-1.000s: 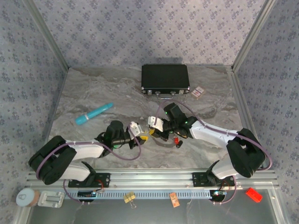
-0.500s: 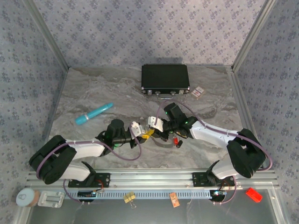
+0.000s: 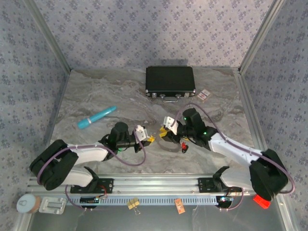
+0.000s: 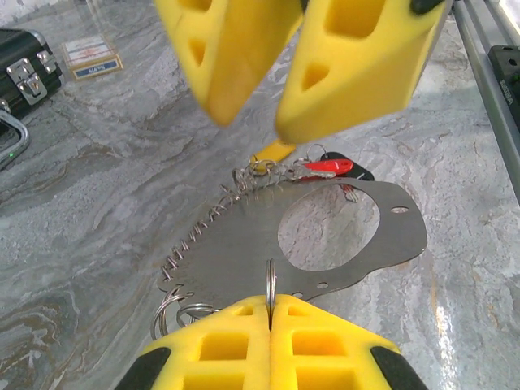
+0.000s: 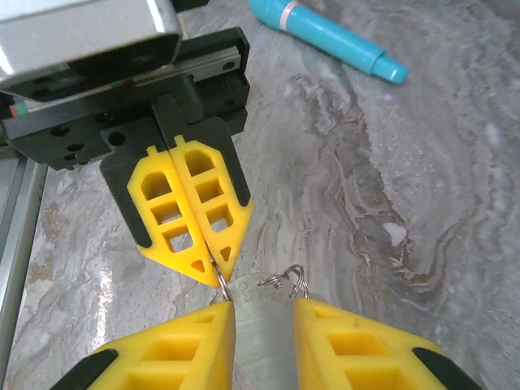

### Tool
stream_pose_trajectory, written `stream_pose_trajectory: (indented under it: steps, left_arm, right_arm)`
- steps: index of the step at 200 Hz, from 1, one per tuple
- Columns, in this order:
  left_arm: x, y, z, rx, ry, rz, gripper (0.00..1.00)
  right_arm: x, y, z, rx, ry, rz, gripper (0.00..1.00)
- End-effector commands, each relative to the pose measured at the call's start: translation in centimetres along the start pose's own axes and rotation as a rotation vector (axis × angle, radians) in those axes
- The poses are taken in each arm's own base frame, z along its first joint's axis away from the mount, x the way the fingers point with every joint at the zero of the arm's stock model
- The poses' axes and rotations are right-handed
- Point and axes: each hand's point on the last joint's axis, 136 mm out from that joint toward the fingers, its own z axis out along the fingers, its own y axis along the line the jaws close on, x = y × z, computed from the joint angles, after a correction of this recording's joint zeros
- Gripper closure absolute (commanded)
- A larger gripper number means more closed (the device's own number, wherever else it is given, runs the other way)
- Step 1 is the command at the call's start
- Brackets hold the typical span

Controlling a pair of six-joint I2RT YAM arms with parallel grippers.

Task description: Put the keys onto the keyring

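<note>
Right gripper point(image 3: 164, 131) now farther right, jaws apart; left gripper point(image 4: 270, 305) tight on keyring point(image 4: 270, 280).

Light falls evenly from above, bright on the table point(image 3: 96, 96), with soft short shadows beside the black case point(image 3: 170, 80) and under the arms. In the left wrist view, the fingers point(image 4: 357, 65) of the right gripper point(image 4: 253, 122) are blurred, and pale glare marks the table's near right. The right wrist view is sharp.
</note>
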Motion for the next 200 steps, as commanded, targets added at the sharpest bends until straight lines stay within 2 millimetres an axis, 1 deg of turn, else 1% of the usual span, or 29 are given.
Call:
stream_pose_trajectory:
  steps: [1, 18, 34, 55, 84, 108, 150, 183, 200]
  left_arm:
    - [-2.7, -0.6, -0.3, 0.026, -0.091, 0.068, 1.0]
    - [-3.0, -0.8, -0.3, 0.038, -0.1, 0.072, 1.0]
    - [-3.3, -0.9, -0.5, 0.044, -0.11, 0.076, 1.0]
    - [-3.6, -1.0, -0.7, 0.043, -0.115, 0.079, 1.0]
    - [-3.5, -1.3, -0.9, 0.047, -0.118, 0.079, 1.0]
    - [-3.6, -1.3, -1.0, 0.045, -0.121, 0.081, 1.0]
    - [-3.5, -1.4, -1.1, 0.046, -0.12, 0.084, 1.0]
    - [-3.5, -1.5, -1.2, 0.047, -0.122, 0.085, 1.0]
    - [-3.6, -1.5, -1.2, 0.048, -0.123, 0.086, 1.0]
  right_arm:
    - [0.8, 0.5, -0.2, 0.027, 0.004, 0.055, 0.74]
    - [1.6, 1.1, 0.2, 0.023, 0.021, 0.06, 0.74]
    - [1.8, 1.5, 1.0, 0.006, 0.032, 0.053, 0.72]
    - [1.7, 1.5, 1.8, -0.02, 0.027, 0.05, 0.72]
    - [1.0, 1.3, 2.3, -0.031, -0.001, 0.042, 0.71]
    - [0.9, 1.3, 2.8, -0.052, -0.005, 0.045, 0.71]
    - [0.2, 1.5, 2.9, -0.074, -0.035, 0.041, 0.76]
    - [0.0, 1.6, 2.8, -0.083, -0.046, 0.039, 0.77]
    - [-0.1, 1.6, 2.8, -0.083, -0.049, 0.037, 0.8]
